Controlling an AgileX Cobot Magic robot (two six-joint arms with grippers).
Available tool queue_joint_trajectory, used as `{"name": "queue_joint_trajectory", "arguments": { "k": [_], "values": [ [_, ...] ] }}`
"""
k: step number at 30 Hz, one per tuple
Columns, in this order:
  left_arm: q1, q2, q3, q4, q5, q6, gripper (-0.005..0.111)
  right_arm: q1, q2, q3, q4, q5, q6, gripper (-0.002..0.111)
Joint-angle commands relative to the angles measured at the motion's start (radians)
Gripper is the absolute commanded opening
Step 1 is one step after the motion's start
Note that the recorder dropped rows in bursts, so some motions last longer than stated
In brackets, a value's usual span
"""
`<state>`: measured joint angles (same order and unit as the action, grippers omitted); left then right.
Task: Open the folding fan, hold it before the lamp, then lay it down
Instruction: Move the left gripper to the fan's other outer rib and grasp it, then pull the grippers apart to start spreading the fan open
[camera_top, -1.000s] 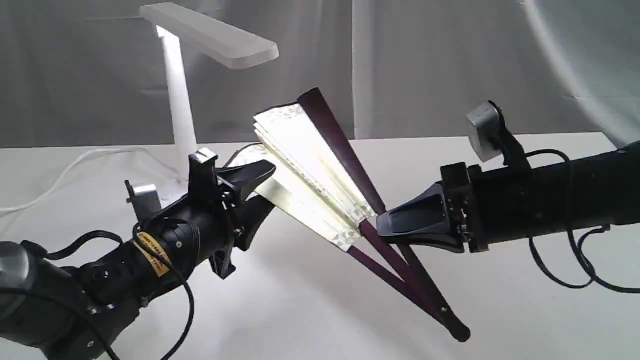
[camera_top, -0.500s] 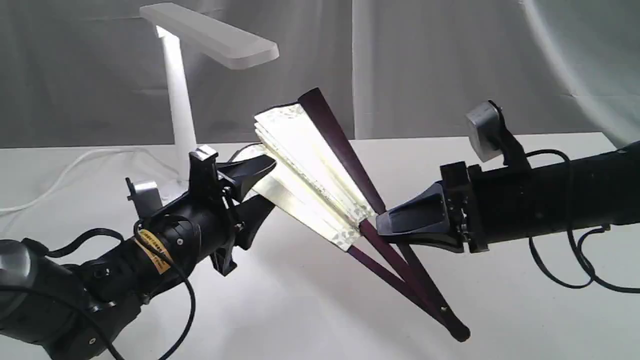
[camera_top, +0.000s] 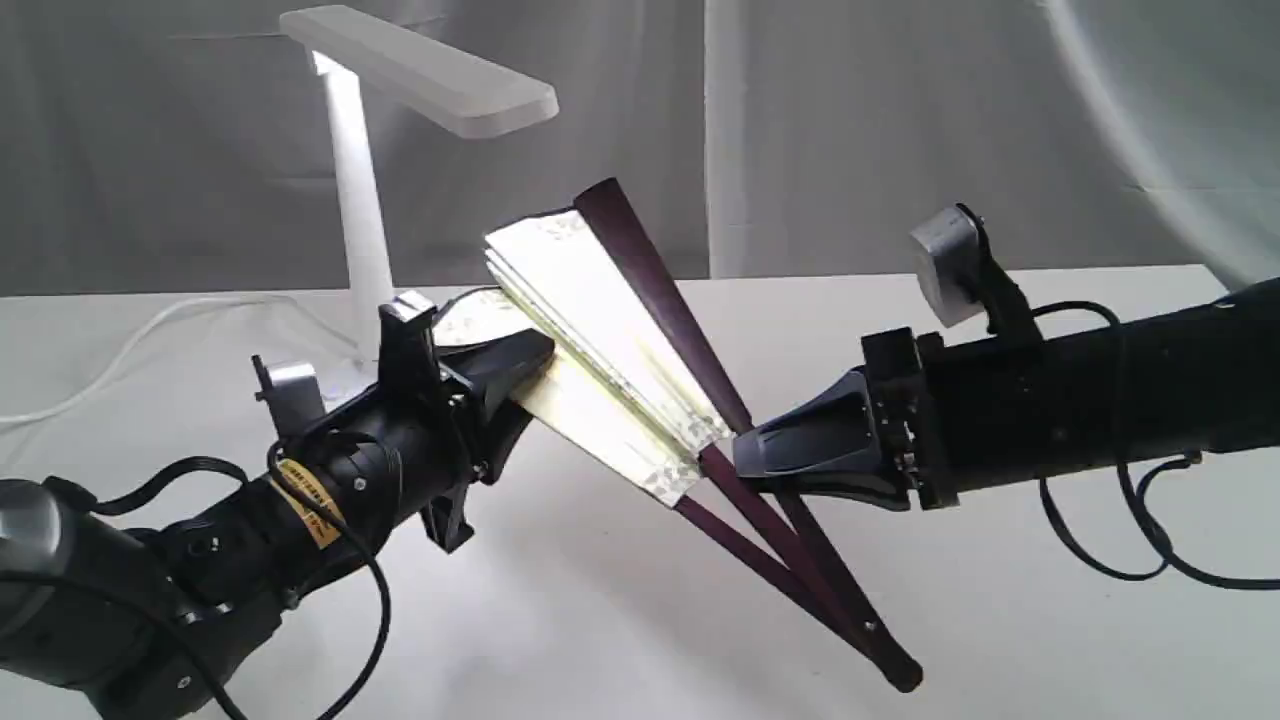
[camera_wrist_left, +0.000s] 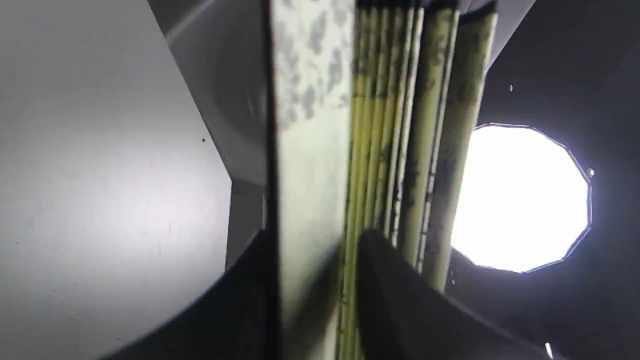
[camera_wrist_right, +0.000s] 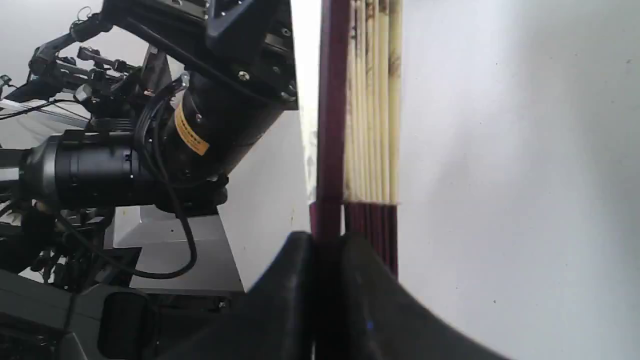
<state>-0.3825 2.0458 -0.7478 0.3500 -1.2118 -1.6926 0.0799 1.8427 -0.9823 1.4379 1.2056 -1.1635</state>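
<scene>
1. While the folding fan (camera_top: 600, 320) is only partly spread, raised beside the lamp (camera_top: 358, 200), full opening and laying down remain
2. Right gripper (camera_top: 748, 462) pinches a maroon guard (camera_wrist_right: 330, 125); left gripper (camera_top: 525, 362) clamps the outer leaf (camera_wrist_left: 310, 175)
3. Both wrist views show the pleats (camera_wrist_left: 390, 150) bunched tight

Both arms are built of round black segments. The left arm (camera_top: 330, 490) is marked with a yellow label (camera_top: 305, 505) bearing dark print, and small bright screws (camera_top: 358, 488) are set into its casing. A black cable (camera_top: 372, 600) is looped beneath it. The left gripper (camera_top: 535, 380) and right gripper (camera_top: 742, 465) are formed of broad, tapering black fingers. A grey box-shaped camera (camera_top: 940, 265) is mounted on a black bracket above the right arm (camera_top: 1080, 400), from which thin black cables (camera_top: 1110, 545) are hung in loops.
</scene>
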Motion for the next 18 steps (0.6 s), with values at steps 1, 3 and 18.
{"name": "queue_joint_trajectory", "arguments": {
  "k": [1, 3, 18],
  "values": [
    [-0.006, 0.003, -0.001, 0.005, -0.009, -0.002, 0.006, 0.002, -0.01, 0.004, 0.012, 0.016, -0.009, 0.0],
    [-0.006, 0.003, -0.001, 0.005, -0.009, 0.0, 0.0, 0.002, -0.01, 0.004, 0.01, 0.016, -0.009, 0.0],
    [-0.006, 0.002, -0.001, 0.16, -0.009, -0.03, 0.0, 0.002, -0.01, 0.004, 0.073, 0.016, 0.004, 0.053]
  ]
}}
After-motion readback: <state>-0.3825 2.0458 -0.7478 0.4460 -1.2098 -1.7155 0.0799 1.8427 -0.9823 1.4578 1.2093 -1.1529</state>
